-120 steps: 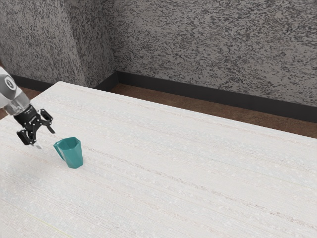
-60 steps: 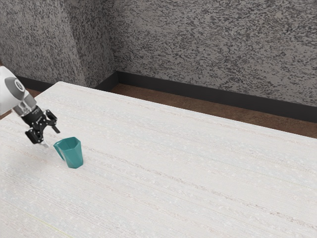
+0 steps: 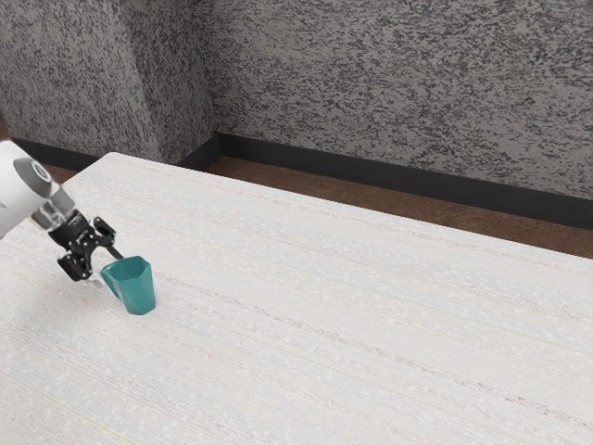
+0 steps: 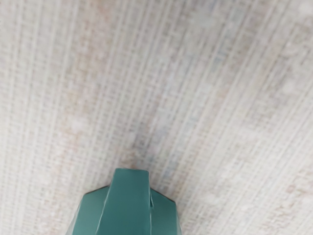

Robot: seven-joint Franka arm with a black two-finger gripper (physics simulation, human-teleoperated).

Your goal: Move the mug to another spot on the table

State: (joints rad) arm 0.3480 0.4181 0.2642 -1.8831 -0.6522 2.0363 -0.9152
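A teal faceted mug (image 3: 132, 285) stands upright on the white table (image 3: 352, 297), near the exterior view's left. Its handle points toward my arm. My black gripper (image 3: 95, 266) hangs just beside the mug on the handle side, low over the table, with its fingers open and nothing between them. In the wrist view the mug (image 4: 126, 205) lies just under my hand, with its handle toward the camera.
The table's far edge runs along a brown floor strip (image 3: 417, 199) and a speckled grey wall (image 3: 398, 83). Bare tabletop stretches to the exterior view's right of the mug.
My gripper has moved toward the exterior view's right and a little down, closing in on the mug's handle side. The mug has stayed where it was.
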